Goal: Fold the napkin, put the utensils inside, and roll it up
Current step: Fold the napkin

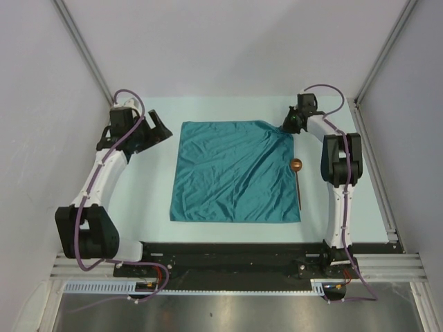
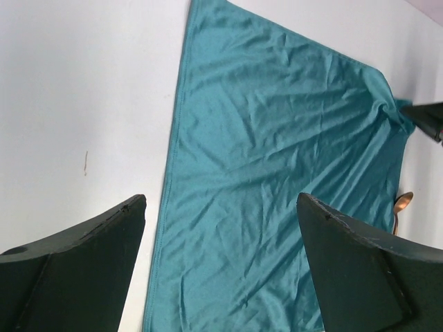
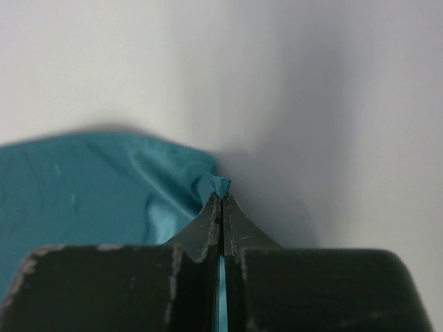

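Note:
The teal napkin [image 1: 235,173] lies spread flat on the pale table. The spoon [image 1: 297,173], with its copper bowl and thin dark handle, lies along the napkin's right edge; its bowl also shows in the left wrist view [image 2: 403,201]. My right gripper [image 1: 289,126] is shut on the napkin's far right corner, and a tip of cloth [image 3: 220,185] pokes out between the closed jaws. My left gripper [image 1: 160,130] is open and empty, just left of the napkin's far left corner. In the left wrist view the napkin [image 2: 277,180] fills the space between the spread fingers [image 2: 90,256].
Grey walls enclose the table on the left, right and back. A black rail [image 1: 235,257] runs along the near edge by the arm bases. Bare table [image 1: 145,200] lies left of the napkin.

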`<state>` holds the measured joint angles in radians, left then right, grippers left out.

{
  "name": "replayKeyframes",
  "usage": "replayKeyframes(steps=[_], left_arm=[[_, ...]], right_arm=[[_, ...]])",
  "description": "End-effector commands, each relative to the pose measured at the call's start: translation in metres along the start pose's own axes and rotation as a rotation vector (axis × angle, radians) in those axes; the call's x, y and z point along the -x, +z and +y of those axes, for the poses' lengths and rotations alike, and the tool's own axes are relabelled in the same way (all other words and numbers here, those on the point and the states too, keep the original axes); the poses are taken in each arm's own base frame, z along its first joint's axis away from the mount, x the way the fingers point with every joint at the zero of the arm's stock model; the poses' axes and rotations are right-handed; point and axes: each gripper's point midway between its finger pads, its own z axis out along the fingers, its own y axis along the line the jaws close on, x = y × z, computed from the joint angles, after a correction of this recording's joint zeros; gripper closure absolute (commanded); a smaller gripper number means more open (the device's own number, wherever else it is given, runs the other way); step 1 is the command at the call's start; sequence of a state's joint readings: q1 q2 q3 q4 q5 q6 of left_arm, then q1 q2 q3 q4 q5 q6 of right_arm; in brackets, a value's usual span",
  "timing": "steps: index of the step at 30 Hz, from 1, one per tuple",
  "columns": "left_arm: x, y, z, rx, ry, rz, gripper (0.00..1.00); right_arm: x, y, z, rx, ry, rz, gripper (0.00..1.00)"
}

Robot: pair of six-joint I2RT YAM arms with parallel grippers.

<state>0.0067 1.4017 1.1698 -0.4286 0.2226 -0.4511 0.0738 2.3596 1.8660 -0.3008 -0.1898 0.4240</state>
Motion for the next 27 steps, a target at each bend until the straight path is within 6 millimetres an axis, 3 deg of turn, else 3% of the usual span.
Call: replayKeyframes(steps=[1,6,17,22,27], left_arm=[[0.017,-0.018,-0.010,-0.046,0.039,-0.062,0.05],[0.022,-0.027,-0.014,-0.056,0.056,-0.086,0.05],[0.025,-0.046,-0.023,-0.088,0.079,-0.124,0.05],[0.022,-0.048,-0.023,-0.095,0.081,-0.124,0.04],[0.021,-0.048,-0.026,-0.112,0.078,-0.116,0.04]], right_arm=[[-0.002,-0.060,0.083,0.110,-0.144,-0.080,1.00],[-0.066,-0.083,0.132,0.116,-0.257,-0.043,1.00],[-0.167,-0.112,0.182,0.104,-0.422,0.052,1.00],[-0.226,-0.136,0.213,0.153,-0.479,0.113,1.00],[-0.270,-0.157,0.239,0.214,-0.478,0.149,1.00]])
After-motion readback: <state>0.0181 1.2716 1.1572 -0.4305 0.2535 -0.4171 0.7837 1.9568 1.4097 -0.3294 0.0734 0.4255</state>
